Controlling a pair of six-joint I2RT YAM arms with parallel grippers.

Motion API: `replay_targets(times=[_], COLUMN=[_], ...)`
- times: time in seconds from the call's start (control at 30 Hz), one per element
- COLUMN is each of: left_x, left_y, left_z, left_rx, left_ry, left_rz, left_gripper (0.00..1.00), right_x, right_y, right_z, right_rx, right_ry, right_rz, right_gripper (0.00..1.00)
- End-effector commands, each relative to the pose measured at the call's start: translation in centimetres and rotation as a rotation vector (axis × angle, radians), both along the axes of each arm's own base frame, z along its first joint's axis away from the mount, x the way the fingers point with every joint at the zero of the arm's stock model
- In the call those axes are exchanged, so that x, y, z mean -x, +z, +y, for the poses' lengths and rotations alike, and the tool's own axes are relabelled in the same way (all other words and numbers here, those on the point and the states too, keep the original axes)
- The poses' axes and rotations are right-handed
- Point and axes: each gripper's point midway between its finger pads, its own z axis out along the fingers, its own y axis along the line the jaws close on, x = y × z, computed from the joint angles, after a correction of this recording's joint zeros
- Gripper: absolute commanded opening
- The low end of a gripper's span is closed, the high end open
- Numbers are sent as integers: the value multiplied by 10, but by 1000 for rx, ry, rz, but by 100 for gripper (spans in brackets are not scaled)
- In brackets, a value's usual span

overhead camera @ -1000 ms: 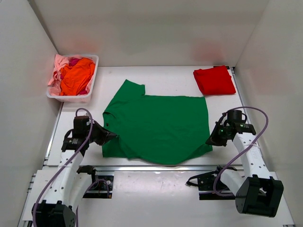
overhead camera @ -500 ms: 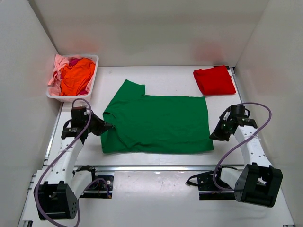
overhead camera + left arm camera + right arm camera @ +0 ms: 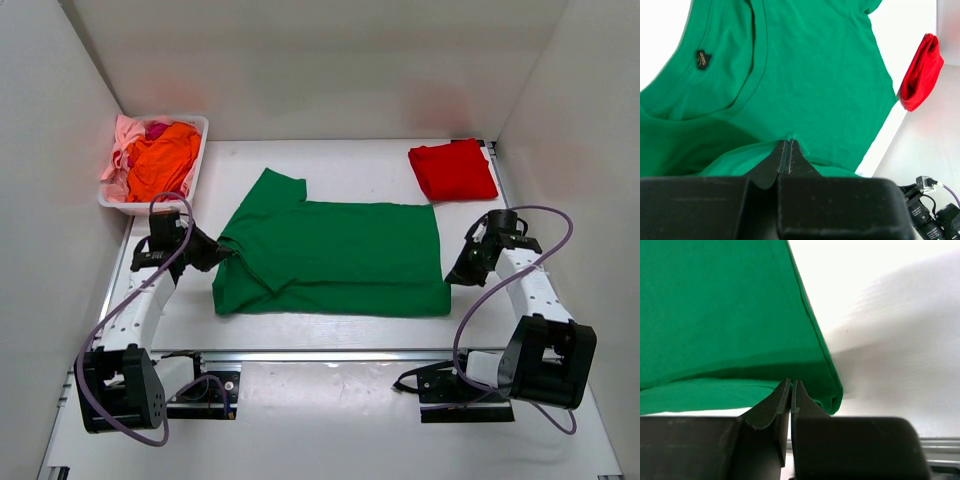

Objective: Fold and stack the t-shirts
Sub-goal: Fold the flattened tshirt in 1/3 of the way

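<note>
A dark green t-shirt (image 3: 335, 255) lies across the middle of the table, its near part doubled over toward the back. My left gripper (image 3: 220, 257) is shut on the cloth at the shirt's left edge, beside the collar (image 3: 752, 75). In the left wrist view the left gripper (image 3: 789, 143) pinches a raised green fold. My right gripper (image 3: 453, 277) is shut on the shirt's right edge, and in the right wrist view the right gripper (image 3: 791, 383) nips the folded hem (image 3: 832, 390). A folded red t-shirt (image 3: 453, 170) rests at the back right.
A white basket (image 3: 150, 208) at the back left holds orange (image 3: 162, 160) and pink (image 3: 122, 140) shirts, with a little magenta showing. White walls close in the left, right and back. A metal rail (image 3: 330, 353) runs along the near edge.
Both grippers have moved away from the near edge toward the back, carrying the green shirt's near hem over the rest. The curved near edge is now a straight fold.
</note>
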Motion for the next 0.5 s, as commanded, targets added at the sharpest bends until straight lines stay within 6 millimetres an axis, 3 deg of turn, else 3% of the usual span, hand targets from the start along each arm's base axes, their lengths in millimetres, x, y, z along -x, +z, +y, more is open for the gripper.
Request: replay_targets(times=[0.0,0.47], left_x=[-17,-38], left_y=[16,3], left_z=[3,4], left_rx=[-19,-31], left_ry=[-5,1], left_rz=[-73,-52], left_gripper=[0,0], right_x=[-20,-38], right_y=[10,-5], right_z=[-7,-9], right_rx=[34,49], right_ry=[-5,24], right_rz=[-58,-47], right_gripper=[0,0])
